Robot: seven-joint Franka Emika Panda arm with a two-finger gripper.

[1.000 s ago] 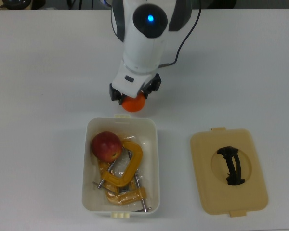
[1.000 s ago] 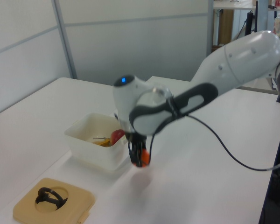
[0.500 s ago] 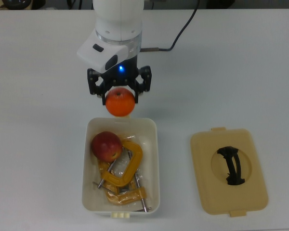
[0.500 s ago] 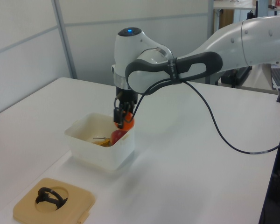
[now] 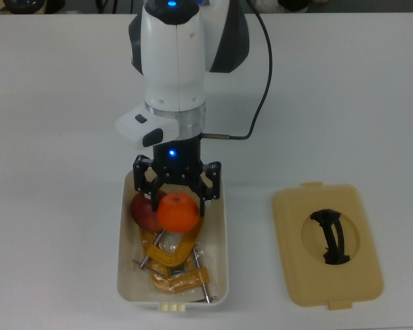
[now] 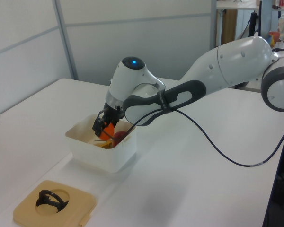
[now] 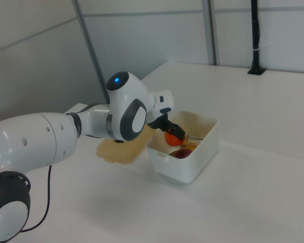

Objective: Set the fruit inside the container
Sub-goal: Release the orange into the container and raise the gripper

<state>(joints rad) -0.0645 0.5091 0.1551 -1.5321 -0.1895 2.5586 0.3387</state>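
The orange is what we see clamped between the two black fingers of the end effector, held above the open white container and over its half nearer the arm's base, which is the upper half in the top view. Inside the container, just to the top view's left of the orange and partly covered by it, lies the dark red apple; we cannot tell whether the two fruits touch. Below them in the top view, still within the container, lie the yellow-orange clamps with their metal screws, filling the half farther from the arm. In the left view the orange shows just above the container's rim, with the end effector tilted down into the opening. In the right view the orange sits over the container with the apple showing beneath it. To the top view's right of the container, well apart from it on the white counter, lies the flat tan lid with its black handle facing up. A black cable runs from the arm's wrist away from the container.
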